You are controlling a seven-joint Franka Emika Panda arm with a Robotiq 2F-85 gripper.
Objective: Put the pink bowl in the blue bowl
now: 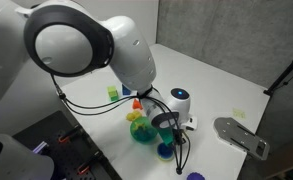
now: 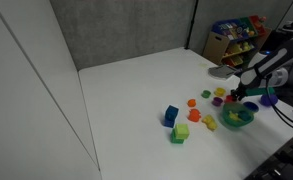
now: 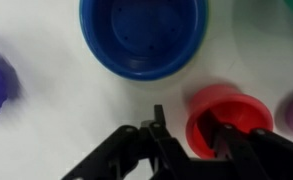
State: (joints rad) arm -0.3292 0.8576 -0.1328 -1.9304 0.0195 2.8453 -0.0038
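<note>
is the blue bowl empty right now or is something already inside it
Empty. In the wrist view the blue bowl shows only its bare blue inside, and the pink bowl sits outside it on the table, by the claw.

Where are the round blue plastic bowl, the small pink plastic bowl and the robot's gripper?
Round blue plastic bowl (image 3: 144, 35): wrist view, inner floor.
Small pink plastic bowl (image 3: 226, 115): wrist view, its rim area.
Gripper (image 3: 186, 135): wrist view, midway between fingertips.
</note>
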